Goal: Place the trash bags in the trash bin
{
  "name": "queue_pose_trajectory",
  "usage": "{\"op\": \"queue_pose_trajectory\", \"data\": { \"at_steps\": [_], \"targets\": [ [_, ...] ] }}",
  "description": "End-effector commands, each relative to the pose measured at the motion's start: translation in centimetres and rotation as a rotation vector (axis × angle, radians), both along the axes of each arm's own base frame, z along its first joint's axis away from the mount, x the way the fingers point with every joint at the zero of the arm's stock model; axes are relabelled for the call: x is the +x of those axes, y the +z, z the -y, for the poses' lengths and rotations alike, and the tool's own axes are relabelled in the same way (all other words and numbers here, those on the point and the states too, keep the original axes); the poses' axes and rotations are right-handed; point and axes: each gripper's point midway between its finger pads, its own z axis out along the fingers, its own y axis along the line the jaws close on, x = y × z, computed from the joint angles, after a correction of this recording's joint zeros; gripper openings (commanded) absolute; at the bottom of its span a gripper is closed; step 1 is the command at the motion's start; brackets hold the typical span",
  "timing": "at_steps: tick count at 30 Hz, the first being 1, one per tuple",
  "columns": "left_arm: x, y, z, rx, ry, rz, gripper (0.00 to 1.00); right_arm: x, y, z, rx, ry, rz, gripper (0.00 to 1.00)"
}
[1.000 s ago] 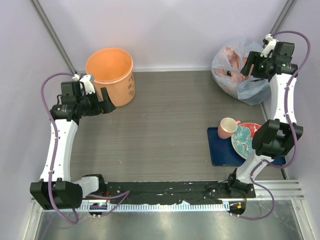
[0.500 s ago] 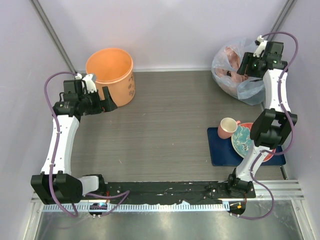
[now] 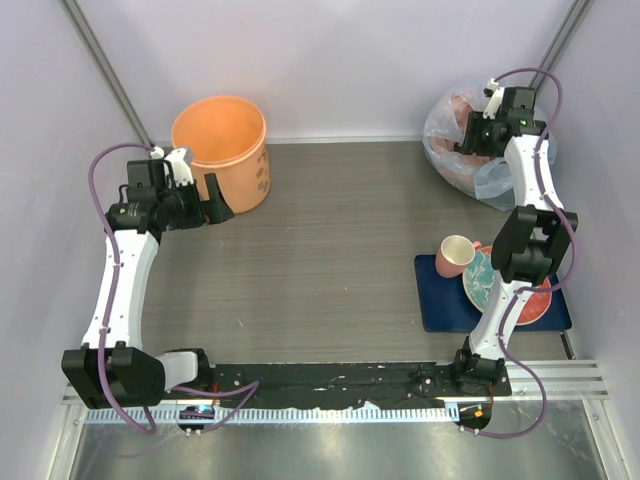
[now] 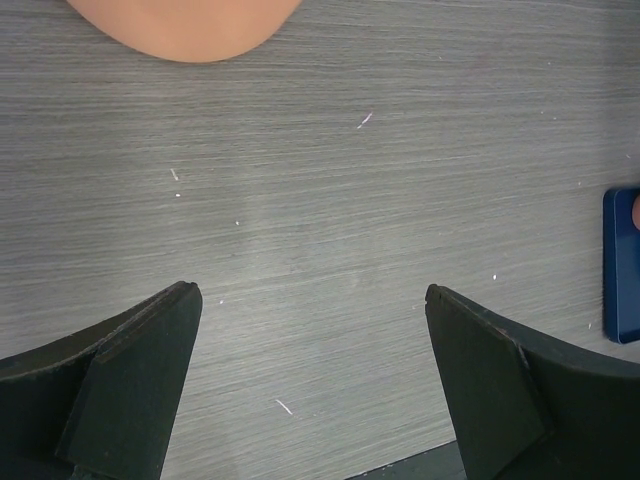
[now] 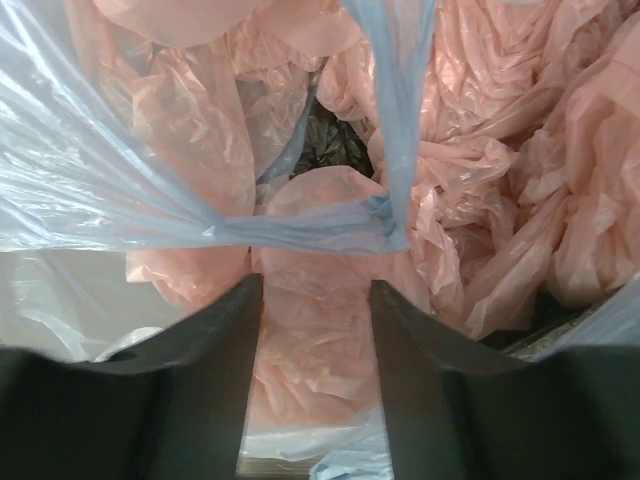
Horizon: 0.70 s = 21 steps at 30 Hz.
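The orange trash bin [image 3: 220, 150] stands at the back left; its base shows at the top of the left wrist view [image 4: 185, 25]. My left gripper [image 3: 215, 205] is open and empty beside the bin's near side, over bare table [image 4: 310, 300]. Crumpled pale-pink trash bags [image 5: 500, 150] fill a bluish-clear sack [image 3: 450, 150] at the back right. My right gripper [image 3: 472, 135] reaches into the sack's mouth [image 5: 120, 190]. Its jaws [image 5: 316, 290] stand partly apart, with a fold of pink plastic [image 5: 315, 340] between them.
A blue mat [image 3: 445, 300] at the near right carries a small pink cup [image 3: 455, 255] and a teal-and-red plate [image 3: 535, 305]. The mat's edge shows in the left wrist view [image 4: 622, 265]. Walls close in at the back and sides.
My right gripper has moved left and down, into the mouth of the sack. The left arm shifted slightly a second ago and has held still since.
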Motion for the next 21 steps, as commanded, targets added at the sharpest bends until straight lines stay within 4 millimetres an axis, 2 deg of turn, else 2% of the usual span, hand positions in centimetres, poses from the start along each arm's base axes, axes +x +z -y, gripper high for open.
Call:
{"op": "queue_pose_trajectory", "data": {
  "at_steps": [1, 2, 3, 5, 6, 10, 12, 21],
  "targets": [
    [0.3, 0.7, -0.4, 0.027, -0.003, 0.033, 1.00, -0.2, 2.9, 1.3, -0.056, -0.023, 0.065, 0.48],
    [0.4, 0.7, -0.4, 0.026, -0.004, 0.033, 1.00, -0.3, 3.3, 1.7, -0.058, -0.028, 0.069, 0.42],
    [0.4, 0.6, -0.4, 0.028, -0.005, 0.034, 1.00, -0.6, 3.6, 1.9, -0.064, -0.030, 0.068, 0.27],
    [0.6, 0.6, -0.4, 0.027, -0.005, 0.037, 1.00, -0.8, 5.0, 2.6, -0.076, -0.040, 0.088, 0.15],
    [0.7, 0.7, -0.3, 0.025, -0.011, 0.042, 1.00, -1.1, 5.5, 2.8, -0.080, -0.043, 0.086, 0.01],
    [1.1, 0.9, -0.1, 0.016, -0.019, 0.051, 1.00, -1.6, 8.5, 3.9, -0.116, -0.053, 0.138, 0.01],
    [1.4, 1.0, -0.1, 0.014, -0.020, 0.057, 1.00, -1.8, 10.2, 3.9, -0.112, -0.047, 0.178, 0.01],
    [2.0, 1.7, 0.4, -0.011, -0.040, 0.076, 1.00, -1.5, 20.2, 3.0, -0.092, -0.047, 0.439, 0.01]
  ]
}}
